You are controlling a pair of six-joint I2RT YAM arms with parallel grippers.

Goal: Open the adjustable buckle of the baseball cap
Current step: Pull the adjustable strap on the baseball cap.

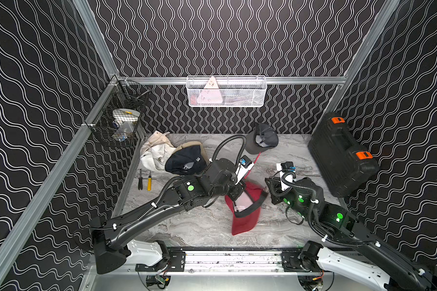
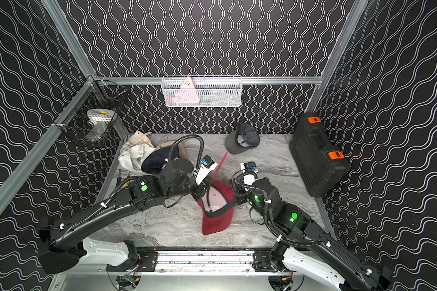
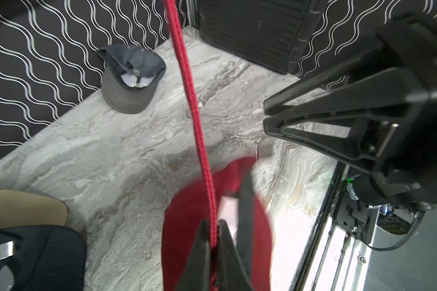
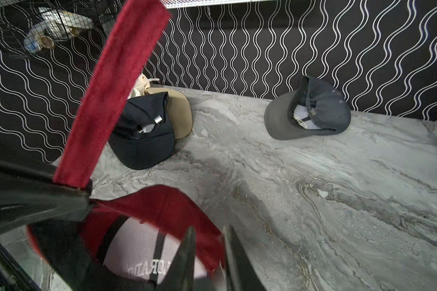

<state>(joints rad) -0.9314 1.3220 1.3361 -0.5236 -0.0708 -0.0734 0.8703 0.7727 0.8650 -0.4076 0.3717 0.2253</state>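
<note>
Booth walls black w/ white wavy lines; tabletop (image 1: 199,226) is grey marble-look. Clock dirs are per the top views, 12 = back wall.

Red cap (image 1: 245,221) sits approx. table ctr, inside up, brim toward 6 o'c, pale lining w/ lettering showing. It's blurred in every view. Its red strap (image 3: 187,75) is pinched btwn the closed fingers of the left gripper (image 3: 213,223), which sits over the cap's 11 o'c rim. From that grip the strap's free length sticks up toward 1 o'c, clear of the table, and shows as a thin strip in both top views.

Right gripper (image 4: 210,229) is at the cap's 2 o'c edge, just beside the rim. Its fingers are a narrow gap apart w/ nothing btwn them. Near it, at the cap's rim, is a small grey metal piece (image 3: 265,152), too blurred to tell if it's the buckle or if the strap runs through it.

Other items:
- Grey cap (image 1: 263,138) at 1 o'c by the back wall, inside up.
- Navy cap (image 1: 184,161) partly over a tan cap (image 1: 192,146) at 10 o'c.
- Yellow-handled screwdriver (image 1: 149,182) at 9 o'c.
- Black case (image 1: 338,156) w/ orange latches at 2–3 o'c.
- White wire basket (image 1: 226,92) on the rear rail at 12.
</note>
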